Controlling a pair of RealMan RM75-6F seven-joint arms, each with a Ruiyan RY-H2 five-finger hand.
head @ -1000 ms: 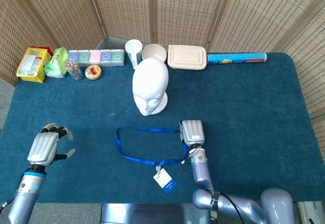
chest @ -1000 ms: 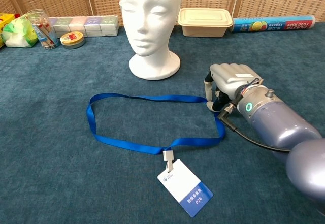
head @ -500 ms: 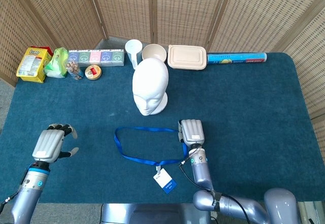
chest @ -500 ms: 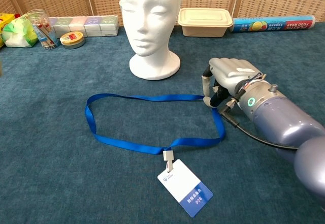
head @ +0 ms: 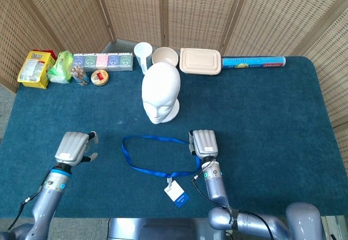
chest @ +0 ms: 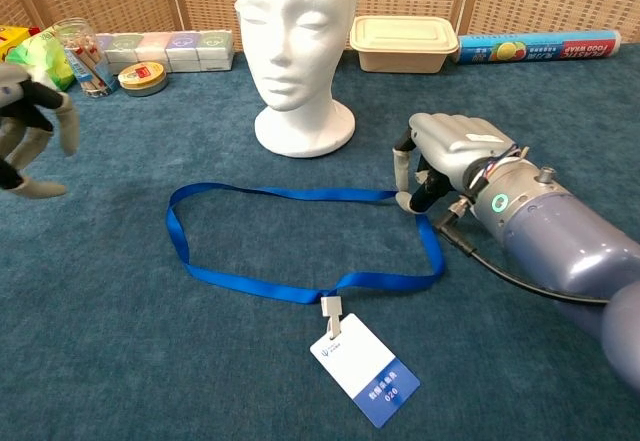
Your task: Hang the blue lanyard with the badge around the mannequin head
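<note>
The blue lanyard (head: 157, 138) lies as a flat loop on the blue table cloth, in front of the white mannequin head (head: 161, 96). Its white and blue badge (head: 176, 193) rests near the front edge. In the chest view the strap (chest: 280, 192) runs to my right hand (chest: 450, 156), whose thumb and a finger pinch the loop's right end. The head (chest: 298, 41) stands upright just behind the loop, and the badge (chest: 365, 369) lies face up. My right hand (head: 205, 143) sits right of the loop. Left of the loop, my left hand (head: 73, 146) hovers with fingers apart, holding nothing (chest: 25, 141).
Along the back edge stand a yellow packet (head: 35, 68), a green bag (head: 60, 66), a row of small boxes (head: 103, 61), a round tin (head: 99, 77), a cup (head: 143, 55), a bowl (head: 165, 56), a lidded box (head: 200, 61) and a wrap roll (head: 253, 62). Wicker screens close the back.
My left hand has moved right towards the loop and now shows at the chest view's left edge. My right hand has edged left, taking the strap's end slightly with it.
</note>
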